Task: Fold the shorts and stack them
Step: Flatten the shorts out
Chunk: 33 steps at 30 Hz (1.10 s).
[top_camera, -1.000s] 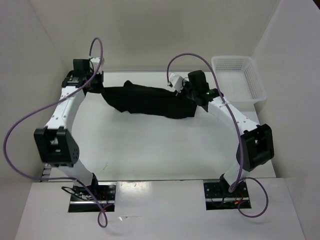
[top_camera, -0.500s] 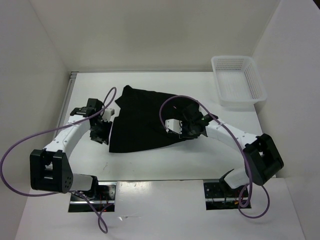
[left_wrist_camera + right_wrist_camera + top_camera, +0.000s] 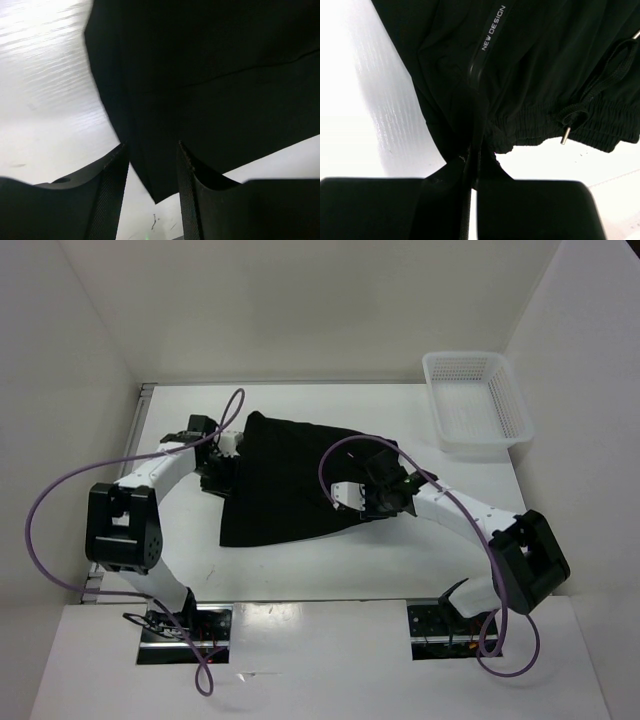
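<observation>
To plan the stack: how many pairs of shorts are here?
1. The black shorts lie spread on the table, centre-left; the white basket, far right, holds none. Another underneath cannot be excluded.

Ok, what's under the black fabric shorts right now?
The black fabric shorts lie spread on the white table, which shows around them. Anything beneath the cloth is covered.

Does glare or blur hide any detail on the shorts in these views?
Top external: even light, sharp, but the shorts read as one flat black shape. Left wrist: the table glares white, fabric nearly featureless. Right wrist: table washed out, yet the printed lettering is crisp.
</observation>
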### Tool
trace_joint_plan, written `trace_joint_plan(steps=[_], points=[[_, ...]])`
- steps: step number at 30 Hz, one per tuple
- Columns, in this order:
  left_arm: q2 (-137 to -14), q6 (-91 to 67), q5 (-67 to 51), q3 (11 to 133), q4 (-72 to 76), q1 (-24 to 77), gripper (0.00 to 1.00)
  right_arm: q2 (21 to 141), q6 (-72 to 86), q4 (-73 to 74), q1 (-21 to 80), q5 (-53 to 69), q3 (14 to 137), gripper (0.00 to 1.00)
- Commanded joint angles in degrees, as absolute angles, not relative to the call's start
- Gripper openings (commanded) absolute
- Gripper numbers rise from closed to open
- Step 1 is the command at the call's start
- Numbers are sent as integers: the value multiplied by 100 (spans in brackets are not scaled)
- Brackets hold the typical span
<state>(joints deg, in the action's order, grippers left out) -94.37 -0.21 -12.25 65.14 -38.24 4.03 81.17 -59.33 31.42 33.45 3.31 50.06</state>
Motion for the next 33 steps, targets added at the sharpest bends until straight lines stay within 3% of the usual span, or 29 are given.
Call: trace_joint_plan(steps=[1,24,26,33], points=[[-9859,0,-1688,6741,-3710,483,50,8147,-6143,2997,3401,237,4966,0],[-10793,0,-1687,7233,-3603,431,49,8367,-6372,2839,3401,26,4913,0],[-10793,0,-1748,7294,-3656,431,44,8367,-6372,2839,3401,26,4913,0],[-10793,0,-1960,7295,-3779,431,10,8420,-6372,2786,3401,-26,4966,0]])
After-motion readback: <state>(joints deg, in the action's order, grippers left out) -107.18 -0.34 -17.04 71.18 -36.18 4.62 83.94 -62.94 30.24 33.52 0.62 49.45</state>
